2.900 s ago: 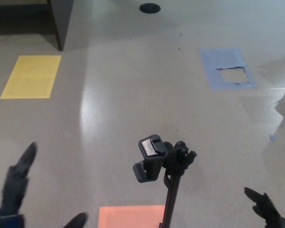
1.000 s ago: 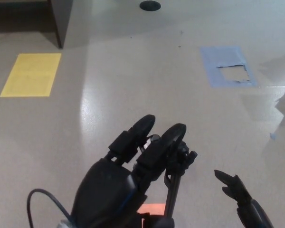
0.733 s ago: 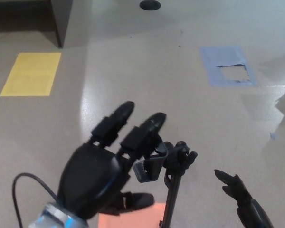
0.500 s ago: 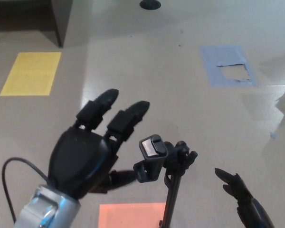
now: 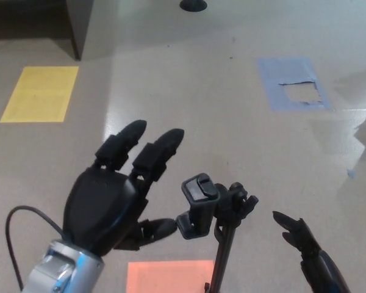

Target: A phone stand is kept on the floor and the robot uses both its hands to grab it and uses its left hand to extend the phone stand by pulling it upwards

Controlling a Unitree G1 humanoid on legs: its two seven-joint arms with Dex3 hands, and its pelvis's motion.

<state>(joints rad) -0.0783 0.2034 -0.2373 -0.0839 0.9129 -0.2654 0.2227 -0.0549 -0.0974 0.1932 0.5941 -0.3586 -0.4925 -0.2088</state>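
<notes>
— Speckled grey floor (image 5: 189, 104), coloured patches. The hands?
— Left hand (image 5: 113, 204) spread wide, empty, just left of the phone stand (image 5: 216, 210). Right hand (image 5: 305, 247) apart, fingers splayed. No writing readable; open floor beyond.

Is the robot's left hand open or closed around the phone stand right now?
Open. The left hand has its fingers spread and sits beside the phone stand, holding nothing.

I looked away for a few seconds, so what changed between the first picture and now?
The left hand rose from the lower left, covered the phone stand head, then drew back left, open. The right hand edged inward. Neither holds the stand, which stayed upright.
</notes>
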